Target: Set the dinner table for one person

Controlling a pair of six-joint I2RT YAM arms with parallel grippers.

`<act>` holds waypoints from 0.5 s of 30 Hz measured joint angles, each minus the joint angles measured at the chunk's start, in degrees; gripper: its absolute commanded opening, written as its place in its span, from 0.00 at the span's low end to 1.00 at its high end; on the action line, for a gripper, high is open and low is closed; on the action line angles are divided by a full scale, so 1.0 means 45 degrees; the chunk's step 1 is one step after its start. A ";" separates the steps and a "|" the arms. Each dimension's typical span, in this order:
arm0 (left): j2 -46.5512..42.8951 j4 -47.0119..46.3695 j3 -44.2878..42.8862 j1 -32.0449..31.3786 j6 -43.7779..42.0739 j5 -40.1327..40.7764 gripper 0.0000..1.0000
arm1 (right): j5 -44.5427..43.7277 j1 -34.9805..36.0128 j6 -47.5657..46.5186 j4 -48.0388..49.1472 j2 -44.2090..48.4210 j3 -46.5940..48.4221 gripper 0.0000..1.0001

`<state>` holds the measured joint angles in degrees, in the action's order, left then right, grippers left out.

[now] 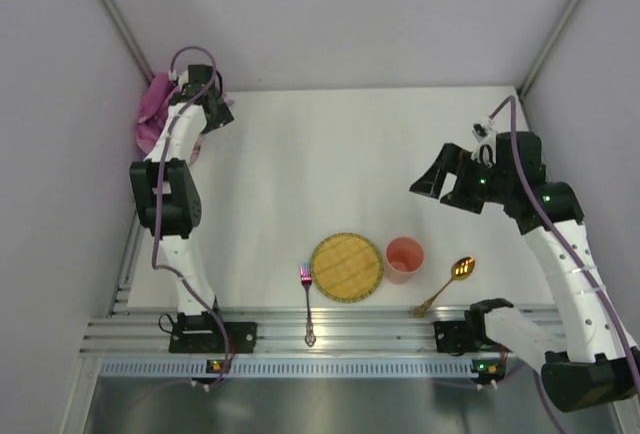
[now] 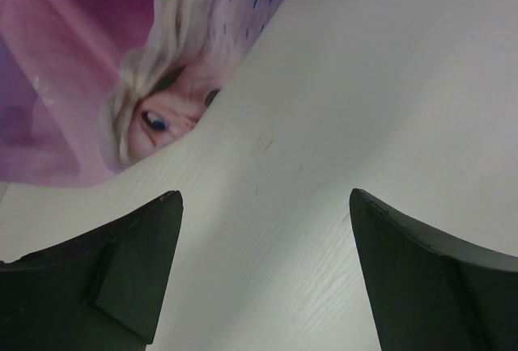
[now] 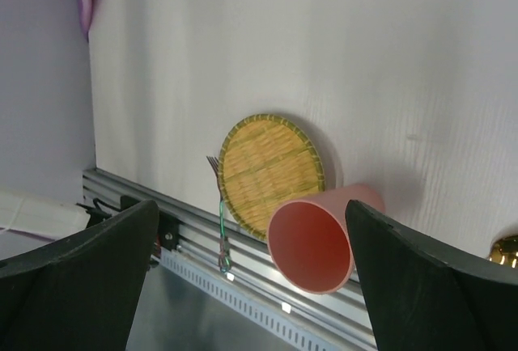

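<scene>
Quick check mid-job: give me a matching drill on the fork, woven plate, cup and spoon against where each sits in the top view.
Things: 1 fork; 2 woven plate; 3 cup; 4 spoon.
Places: A rightmost, lying at an angle; B between fork and cup; C leftmost, handle over the rail; D just right of the plate.
Pairs: 1-C; 2-B; 3-D; 4-A.

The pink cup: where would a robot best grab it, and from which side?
Probably the rim, from above: the pink cup stands upright with its mouth open, so one gripper finger can go inside, one outside. Pinch the right-hand wall, since the woven plate sits close on its left.
</scene>
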<state>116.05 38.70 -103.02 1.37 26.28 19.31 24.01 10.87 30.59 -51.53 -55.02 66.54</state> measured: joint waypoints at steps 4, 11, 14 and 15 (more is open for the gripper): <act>0.2195 -0.0005 -0.2807 0.0000 -0.0253 0.0680 0.90 | -0.0311 0.0000 0.0005 -0.0155 -0.0753 0.0194 1.00; 0.4580 -0.0024 -0.4945 0.0155 -0.0160 0.1549 0.90 | -0.0573 0.0000 0.0204 0.0073 -0.2501 0.0670 1.00; 0.5236 -0.0024 -0.5027 0.0335 -0.0155 0.1909 0.90 | -0.0515 0.0000 0.0384 0.0359 -0.3104 0.0670 1.00; 0.5469 -0.0015 -0.5119 0.0389 -0.0175 0.1982 0.90 | -0.0452 0.0000 0.0452 0.0500 -0.3332 0.0670 1.00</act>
<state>140.66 38.63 -126.06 3.11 25.50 28.23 21.98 10.87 32.62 -49.28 -70.02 69.56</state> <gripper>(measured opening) 0.899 0.996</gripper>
